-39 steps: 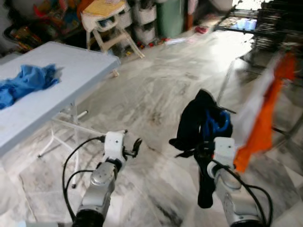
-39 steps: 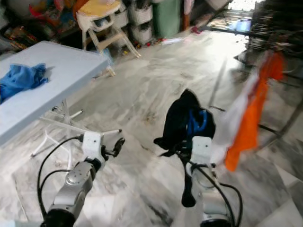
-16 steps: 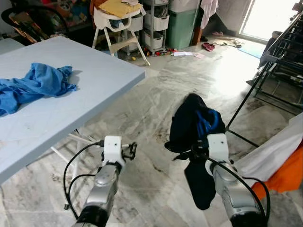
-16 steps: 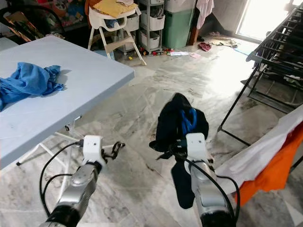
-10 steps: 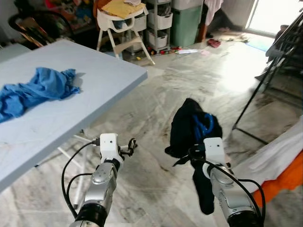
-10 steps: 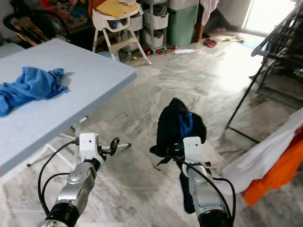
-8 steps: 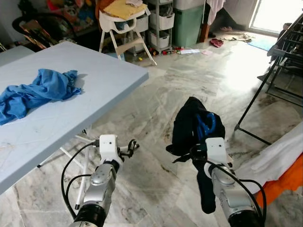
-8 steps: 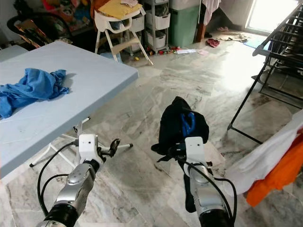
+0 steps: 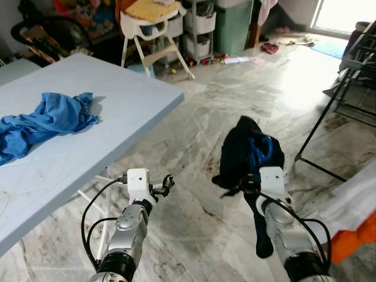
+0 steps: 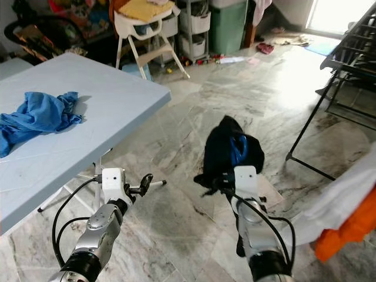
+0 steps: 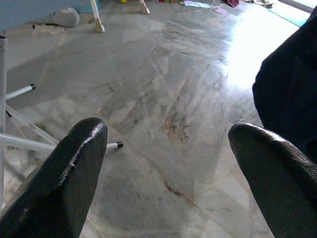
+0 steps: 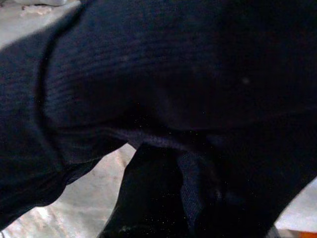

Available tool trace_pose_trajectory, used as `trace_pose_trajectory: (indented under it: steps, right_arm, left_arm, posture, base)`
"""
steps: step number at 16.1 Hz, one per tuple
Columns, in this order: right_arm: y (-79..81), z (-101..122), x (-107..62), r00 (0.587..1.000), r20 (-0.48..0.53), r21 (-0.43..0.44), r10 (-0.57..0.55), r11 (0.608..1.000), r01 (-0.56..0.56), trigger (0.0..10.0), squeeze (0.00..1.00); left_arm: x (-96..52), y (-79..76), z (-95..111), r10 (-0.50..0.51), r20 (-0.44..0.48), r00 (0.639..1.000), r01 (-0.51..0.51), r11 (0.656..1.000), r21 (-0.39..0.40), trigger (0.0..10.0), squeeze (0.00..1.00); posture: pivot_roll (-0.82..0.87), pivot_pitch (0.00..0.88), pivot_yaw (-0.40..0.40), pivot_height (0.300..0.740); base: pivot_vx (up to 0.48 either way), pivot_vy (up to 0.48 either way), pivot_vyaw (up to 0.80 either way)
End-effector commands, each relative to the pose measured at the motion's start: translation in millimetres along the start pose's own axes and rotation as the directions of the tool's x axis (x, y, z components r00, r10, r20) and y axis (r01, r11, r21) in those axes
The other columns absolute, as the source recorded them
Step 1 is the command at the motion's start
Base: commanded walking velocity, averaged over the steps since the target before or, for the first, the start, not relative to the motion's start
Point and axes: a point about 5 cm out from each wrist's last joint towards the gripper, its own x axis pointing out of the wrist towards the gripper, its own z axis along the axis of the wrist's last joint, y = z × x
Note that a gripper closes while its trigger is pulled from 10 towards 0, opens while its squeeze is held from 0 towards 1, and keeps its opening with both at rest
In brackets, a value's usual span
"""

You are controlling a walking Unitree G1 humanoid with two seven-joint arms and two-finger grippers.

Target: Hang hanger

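Dark garment (image 9: pixel 244 154) with a blue hanger (image 9: pixel 259 149) inside hangs bunched from my right gripper (image 9: pixel 242 189), whose fingers are clamped on it above the marble floor (image 9: pixel 194 111). My left gripper (image 9: pixel 167 183) hovers empty beside the pale blue table (image 9: pixel 111 111), fingers (image 11: pixel 74 173) spread apart. A drying rack (image 9: pixel 346 82) stands off to the right.

Grey-veined marble tile floor (image 9: pixel 194 123) covers the room, with bright daylight glare at upper right. A pale blue folding table (image 9: pixel 117 106) occupies the left, carrying a crumpled blue cloth (image 9: pixel 44 120). A white high chair (image 9: pixel 147 29), a green bin (image 9: pixel 232 26) and clutter line the top edge. A black metal drying rack (image 9: pixel 346 76) stands at right.
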Motion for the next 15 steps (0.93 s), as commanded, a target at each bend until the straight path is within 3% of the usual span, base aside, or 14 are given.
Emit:
trace_pose_trajectory:
  steps: [1,8,15]
  right_arm:
    - [6.1,4.6,1.2,1.000,0.025,0.018,0.017,1.000,-0.018,10.0,0.00]
    - [11.3,-6.4,-5.0,1.000,0.018,0.024,0.021,0.999,-0.022,10.0,0.00]
    - [3.8,-3.3,-5.6,1.000,0.030,0.015,0.005,1.000,-0.005,10.0,0.00]
  left_arm:
    - [1.9,2.0,3.6,0.005,0.008,1.000,-0.005,1.000,0.006,10.0,0.00]
    - [6.7,-1.7,6.1,-0.026,-0.003,1.000,0.026,1.000,0.015,10.0,0.00]
    - [11.4,-9.5,5.3,-0.050,-0.026,0.998,0.050,0.999,0.003,10.0,0.00]
  posture:
    - [-0.19,0.000,0.099,0.740]
    - [-0.22,0.000,0.107,0.740]
    - [-0.24,0.000,0.099,0.740]
  base:
    - [0.424,0.000,-0.80]
    - [0.437,0.000,-0.71]
    - [0.440,0.000,0.00]
